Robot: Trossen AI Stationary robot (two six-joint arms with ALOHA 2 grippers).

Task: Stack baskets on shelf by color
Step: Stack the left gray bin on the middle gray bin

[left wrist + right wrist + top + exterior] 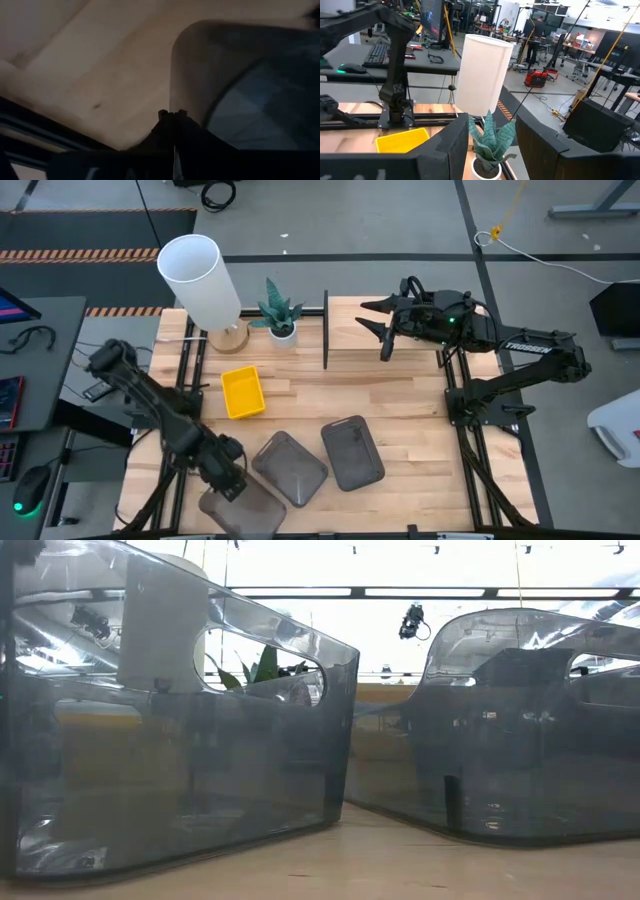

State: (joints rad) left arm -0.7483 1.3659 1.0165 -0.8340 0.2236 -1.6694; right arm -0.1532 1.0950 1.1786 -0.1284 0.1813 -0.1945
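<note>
Down at the bench's (400, 395) near edge, we are seeing the left gripper (228, 476) hanging over a grey basket (240, 513) that is partly cut off by the frame; its jaws look pressed together in the wrist view, beside that basket's rim. Two more grey baskets are lying close together mid-bench: one (289, 468) turned diagonally, the other (352, 451) with its long axis running roughly front to back. A yellow basket (242, 392) is sitting farther back, near the white cylinder (200, 278) and plant (277, 310). The right gripper (375, 320) is waiting with jaws spread above the bench's far side. In the low view, the grey baskets are blocking nearly everything.
</note>
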